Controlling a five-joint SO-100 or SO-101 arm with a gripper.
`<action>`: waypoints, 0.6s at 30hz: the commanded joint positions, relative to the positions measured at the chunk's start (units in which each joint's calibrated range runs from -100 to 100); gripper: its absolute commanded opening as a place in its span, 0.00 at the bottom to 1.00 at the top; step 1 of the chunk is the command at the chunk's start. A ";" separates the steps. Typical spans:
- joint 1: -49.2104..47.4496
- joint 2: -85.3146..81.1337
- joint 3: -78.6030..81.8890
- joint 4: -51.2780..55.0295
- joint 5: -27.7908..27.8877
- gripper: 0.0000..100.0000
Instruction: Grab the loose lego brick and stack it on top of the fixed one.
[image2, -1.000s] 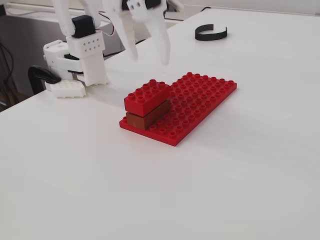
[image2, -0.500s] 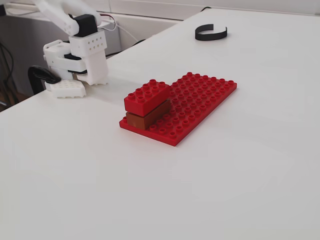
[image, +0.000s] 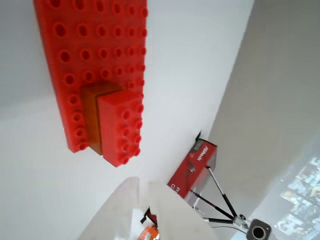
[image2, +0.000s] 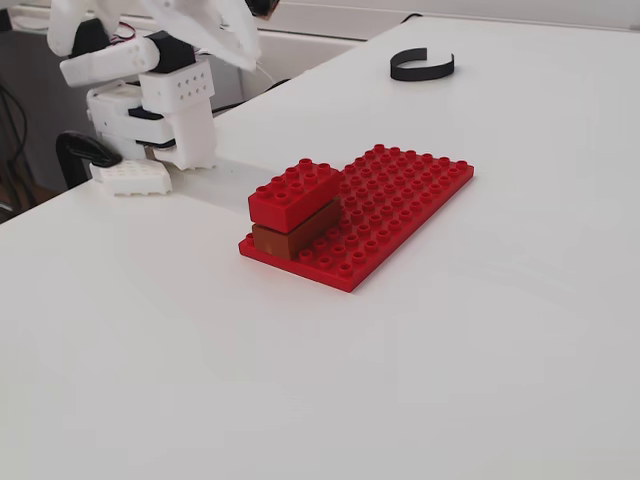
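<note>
Fixed view first: a plain white table (image2: 300, 400) fills most of the picture, smooth and bare apart from a few things. Near its far edge lies a black open ring or strap (image2: 422, 66). At the far left the white arm base (image2: 150, 130) stands at the table's edge, with a black clamp (image2: 85, 152) just beside it, and behind it a pale wall or ledge.

On the middle of the table lies a flat red studded plate (image2: 400, 200). At its near left corner sits the brown brick (image2: 290, 235), and the red brick (image2: 293, 192) rests on top of it, lined up lengthwise but shifted slightly, so its edge overhangs a little.

Wrist view shows the same stack from above and at a slant: red brick (image: 120, 125) on brown brick (image: 95, 100), at one end of the studded plate (image: 85, 40), with white tabletop all round. Beyond the table edge are a grey floor or wall, a red box (image: 192, 170) and a tripod (image: 225, 210) with a camera on it.

The pincer (image: 142, 192) enters from the bottom of the wrist view, well apart from the bricks. Its two white fingers (image: 117, 210) almost meet at the tips, with only a thin gap, and nothing is between them. In the fixed view the arm is folded back high over its base, partly cut off at the top.
</note>
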 joint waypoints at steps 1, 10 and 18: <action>0.45 -0.60 6.35 -1.72 -0.10 0.01; 4.01 -0.60 18.93 -6.83 -0.52 0.01; 5.19 -0.60 25.81 -9.52 -4.34 0.01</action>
